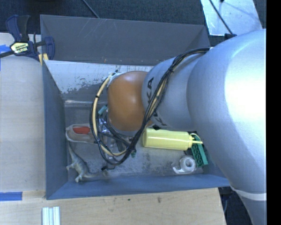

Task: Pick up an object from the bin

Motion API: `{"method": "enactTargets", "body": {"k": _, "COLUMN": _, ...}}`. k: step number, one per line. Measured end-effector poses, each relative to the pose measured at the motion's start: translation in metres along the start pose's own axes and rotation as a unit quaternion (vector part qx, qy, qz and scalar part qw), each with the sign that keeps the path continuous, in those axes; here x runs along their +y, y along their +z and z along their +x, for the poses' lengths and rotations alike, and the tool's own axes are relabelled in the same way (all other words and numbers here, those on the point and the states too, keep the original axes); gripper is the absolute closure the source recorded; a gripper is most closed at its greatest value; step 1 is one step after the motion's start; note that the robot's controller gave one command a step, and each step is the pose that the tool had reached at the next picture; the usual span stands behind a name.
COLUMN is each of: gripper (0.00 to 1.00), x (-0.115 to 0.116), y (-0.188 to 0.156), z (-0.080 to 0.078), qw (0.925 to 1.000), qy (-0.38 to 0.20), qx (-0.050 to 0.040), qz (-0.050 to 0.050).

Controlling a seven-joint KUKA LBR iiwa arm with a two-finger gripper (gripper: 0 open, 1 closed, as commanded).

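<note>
My gripper is low in the bin's left half, mostly covered by the wrist's orange dome and cables. Just left of it lies a flat red and grey object on the bin floor, its right end tucked under the gripper. A yellow plastic bottle lies on its side just right of the gripper. A small pale grey figure sits in the front left corner, below the gripper.
A green toothed piece lies at the yellow bottle's right end, with a small white ring-shaped thing in front of it. The thick silver arm covers the bin's right and rear part.
</note>
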State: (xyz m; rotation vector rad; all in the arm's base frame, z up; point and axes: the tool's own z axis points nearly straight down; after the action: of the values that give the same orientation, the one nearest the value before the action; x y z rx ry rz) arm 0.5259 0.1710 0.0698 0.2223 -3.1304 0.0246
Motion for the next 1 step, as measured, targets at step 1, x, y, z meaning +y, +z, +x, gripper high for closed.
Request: {"method": "enactTargets", "body": {"k": 1, "gripper": 1.00, "x": 0.0275, "y": -0.0073, "z": -0.0013, "qw": 0.9828, "qy": -0.184, "qx": -0.0103, "qz": -0.009}}
